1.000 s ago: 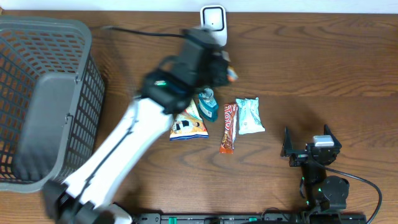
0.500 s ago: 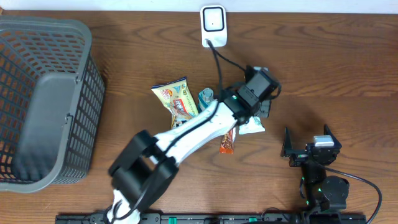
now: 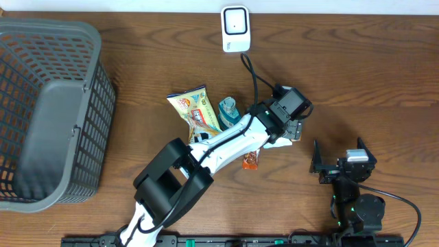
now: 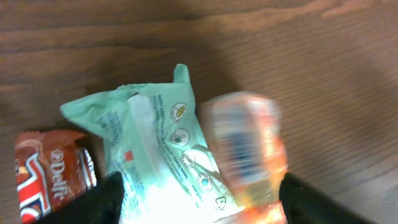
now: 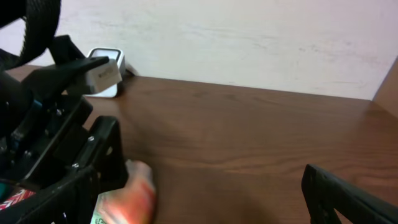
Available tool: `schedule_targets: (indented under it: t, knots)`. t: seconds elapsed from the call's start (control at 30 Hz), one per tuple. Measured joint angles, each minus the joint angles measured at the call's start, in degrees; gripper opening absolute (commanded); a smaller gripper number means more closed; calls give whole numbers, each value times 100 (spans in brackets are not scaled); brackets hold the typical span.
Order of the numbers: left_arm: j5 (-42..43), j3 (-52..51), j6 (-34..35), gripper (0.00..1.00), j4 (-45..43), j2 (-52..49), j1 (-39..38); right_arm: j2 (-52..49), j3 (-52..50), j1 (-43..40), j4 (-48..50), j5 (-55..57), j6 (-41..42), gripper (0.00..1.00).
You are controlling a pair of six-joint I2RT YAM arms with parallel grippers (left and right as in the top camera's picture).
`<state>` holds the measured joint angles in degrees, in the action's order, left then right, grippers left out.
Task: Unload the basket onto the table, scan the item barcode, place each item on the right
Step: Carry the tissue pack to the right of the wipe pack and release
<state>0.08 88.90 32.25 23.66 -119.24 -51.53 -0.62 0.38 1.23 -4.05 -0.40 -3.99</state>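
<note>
A small orange item (image 4: pixel 245 149) shows blurred in the left wrist view, loose between the wide-apart fingers of my left gripper (image 4: pixel 199 200) and lying over a mint-green packet (image 4: pixel 155 143). The right wrist view shows the same orange item (image 5: pixel 130 199) low by the left arm. From overhead, my left gripper (image 3: pixel 287 122) hangs open over the green packet (image 3: pixel 278 139). The white barcode scanner (image 3: pixel 235 29) stands at the table's far edge. Near the front right, my right gripper (image 3: pixel 343 163) stands open and holds nothing.
A red-brown Delfi bar (image 3: pixel 251 160), a teal item (image 3: pixel 230 110) and a yellow snack bag (image 3: pixel 195 108) lie left of the green packet. A grey mesh basket (image 3: pixel 48 110) fills the left side. A black cable (image 3: pixel 250 72) runs toward the scanner.
My left arm swung from in front of the scanner down and right to the green packet. Its jaws went from shut to open, and the orange item came loose.
</note>
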Motion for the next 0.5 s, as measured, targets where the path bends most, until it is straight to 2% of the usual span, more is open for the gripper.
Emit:
schedule_targets:
  t: [0.13, 0.5]
  knots:
    - [-7, 0, -155, 96, 168, 254, 0, 0, 0, 0, 0, 0, 0, 99]
    - [-293, 0, -632, 99, 662, 1875, -2, 0, 0, 0, 0, 2, 0, 99]
